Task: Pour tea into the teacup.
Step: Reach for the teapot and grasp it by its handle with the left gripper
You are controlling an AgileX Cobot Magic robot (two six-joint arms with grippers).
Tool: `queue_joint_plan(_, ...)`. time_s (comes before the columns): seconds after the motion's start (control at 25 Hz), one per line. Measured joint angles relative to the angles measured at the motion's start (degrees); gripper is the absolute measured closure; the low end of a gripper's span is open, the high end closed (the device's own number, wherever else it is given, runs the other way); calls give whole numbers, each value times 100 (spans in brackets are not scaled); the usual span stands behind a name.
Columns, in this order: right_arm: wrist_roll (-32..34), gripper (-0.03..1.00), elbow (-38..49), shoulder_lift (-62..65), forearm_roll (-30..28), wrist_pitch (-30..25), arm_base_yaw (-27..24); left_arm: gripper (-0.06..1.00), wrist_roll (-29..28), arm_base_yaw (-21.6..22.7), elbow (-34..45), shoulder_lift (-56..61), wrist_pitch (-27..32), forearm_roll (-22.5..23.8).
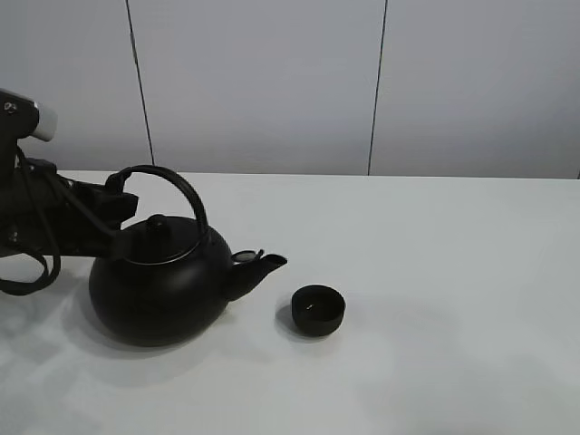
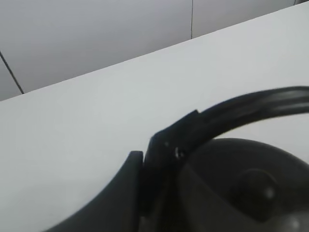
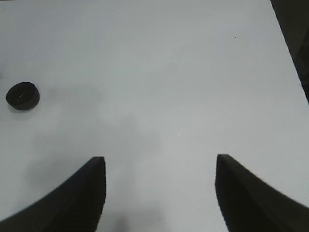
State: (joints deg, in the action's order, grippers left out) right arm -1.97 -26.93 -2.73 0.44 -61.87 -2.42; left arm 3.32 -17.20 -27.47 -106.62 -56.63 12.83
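Observation:
A big round black kettle (image 1: 159,285) stands on the white table (image 1: 435,254), its spout (image 1: 267,265) pointing right toward the teacup (image 1: 318,309), a small low black cup without a handle. The cup sits upright just right of the spout tip, apart from it. My left gripper (image 1: 122,201) comes in from the left and is shut on the left end of the kettle's arched handle (image 1: 186,192). The left wrist view shows the fingers (image 2: 128,186) pressed against the handle (image 2: 241,108) above the lid knob (image 2: 258,186). My right gripper (image 3: 159,166) hangs open over bare table, far from the teacup (image 3: 22,95).
A grey panelled wall (image 1: 272,82) runs behind the table's back edge. The left arm's body and cables (image 1: 27,245) lie at the left edge of the exterior view. The right arm is outside that view.

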Motion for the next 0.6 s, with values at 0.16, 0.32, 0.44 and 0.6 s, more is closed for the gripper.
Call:
queue_joint_plan(0.16,0,52,0,0,0,0,0,84,78,0,0,0,5,-42)
queue_joint_plan(0.32,0,52,0,0,0,0,0,84,91,0,0,0,-11,-42)
queue_joint_plan(0.44,0,52,0,0,0,0,0,84,91,0,0,0,-42,-42)
queue_joint_plan(0.6,0,52,0,0,0,0,0,84,91,0,0,41,-22,-42)
